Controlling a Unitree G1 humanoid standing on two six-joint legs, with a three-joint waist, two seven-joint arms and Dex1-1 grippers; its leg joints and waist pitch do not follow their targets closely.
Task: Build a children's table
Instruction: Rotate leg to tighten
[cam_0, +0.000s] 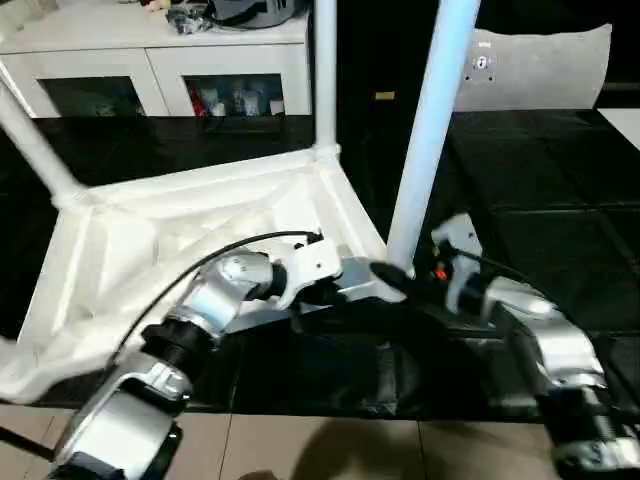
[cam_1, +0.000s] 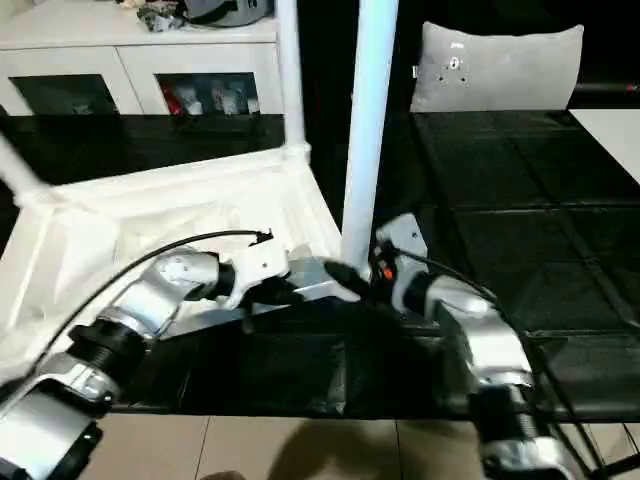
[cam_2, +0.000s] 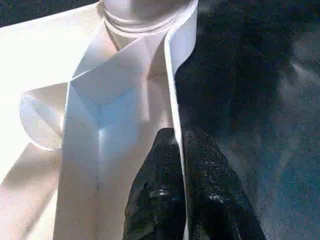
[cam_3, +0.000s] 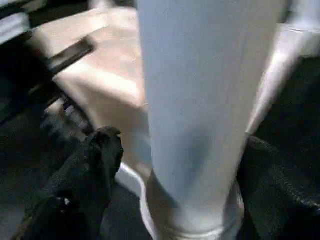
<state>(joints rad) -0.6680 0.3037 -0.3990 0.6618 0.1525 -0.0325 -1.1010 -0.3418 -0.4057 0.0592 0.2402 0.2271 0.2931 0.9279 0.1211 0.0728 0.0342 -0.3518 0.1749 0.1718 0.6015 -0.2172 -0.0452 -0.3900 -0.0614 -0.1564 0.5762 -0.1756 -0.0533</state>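
The white plastic rectangular children's table top (cam_0: 180, 240) lay upside down, ribbed underside up, on the black-covered work tabletop (cam_0: 560, 190). Three long white tapered tube legs could be clearly seen standing in its round corner sockets: the near leg (cam_0: 430, 130) at the corner closest to the fingers, a far leg (cam_0: 324, 75) at the corner behind it, and a tilted leg (cam_0: 30, 140) at the far corner on the robot's left.

The left gripper (cam_2: 182, 165) was closed on the thin side wall of the children's table top, one black finger (cam_2: 155, 190) inside the wall and the other outside it, just short of the socket holding the near leg.

The right gripper (cam_3: 175, 165) straddled the base of the near leg. Its black fingers (cam_3: 97, 160) stood wide apart, one on each side of the tube, with a visible gap between the left-hand finger and the tube; contact on the other side could not be determined.

Beyond the fingers, at the far edge of the work tabletop, stood a white cabinet with glass doors (cam_0: 160, 70) and a grey cushion (cam_1: 495, 65).
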